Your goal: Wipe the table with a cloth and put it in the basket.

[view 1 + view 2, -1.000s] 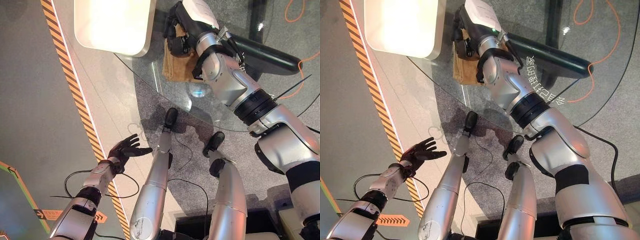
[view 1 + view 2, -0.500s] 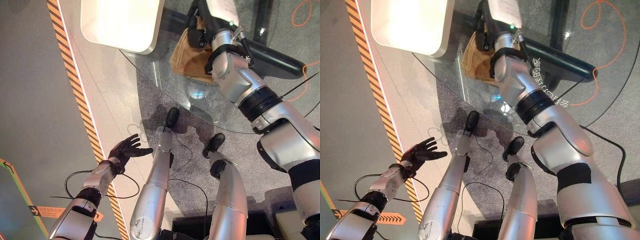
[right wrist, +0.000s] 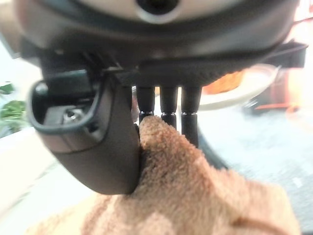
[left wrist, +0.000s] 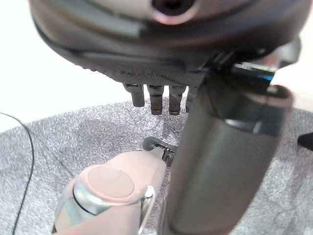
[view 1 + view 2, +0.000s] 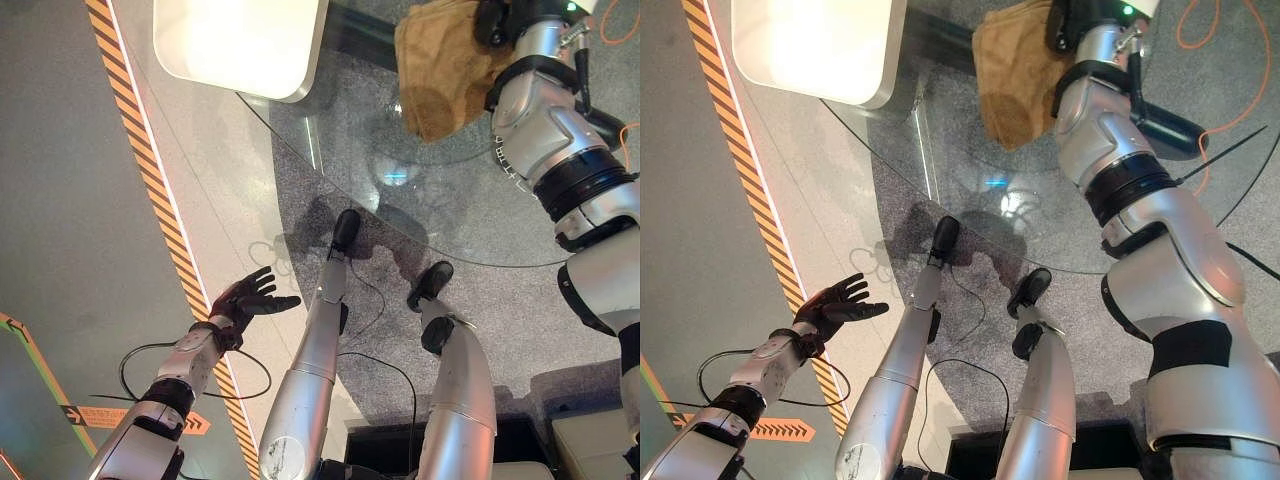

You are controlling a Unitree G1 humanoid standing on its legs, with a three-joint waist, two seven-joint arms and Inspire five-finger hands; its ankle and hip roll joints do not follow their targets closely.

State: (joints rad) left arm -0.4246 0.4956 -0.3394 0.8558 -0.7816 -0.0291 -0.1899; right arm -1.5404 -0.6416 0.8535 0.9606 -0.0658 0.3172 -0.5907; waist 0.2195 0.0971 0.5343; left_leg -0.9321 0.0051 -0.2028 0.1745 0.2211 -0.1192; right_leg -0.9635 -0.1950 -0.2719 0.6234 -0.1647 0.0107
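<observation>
My right hand [image 5: 492, 16] is at the far side of the round glass table [image 5: 345, 135], shut on a brown cloth [image 5: 440, 70]. The cloth lies on the glass, its edge in the hand. In the right wrist view the thumb [image 3: 98, 147] and fingers [image 3: 166, 105] pinch the fuzzy cloth [image 3: 195, 196] between them. My left hand [image 5: 245, 300] is low at the left, over the floor beside the striped tape, open with fingers spread and holding nothing. Its straight fingers [image 4: 156, 100] show in the left wrist view.
A white rounded-corner object [image 5: 240, 45] lies at the table's far left edge. An orange-and-black striped tape [image 5: 150, 170] runs along the floor at the left. A dark base bar [image 5: 1170, 125] shows under the glass. A pale round dish with something orange [image 3: 234, 85] is beyond the right hand.
My right hand has swung away to the right with the cloth, which still lies on the glass. The left hand has barely moved.
</observation>
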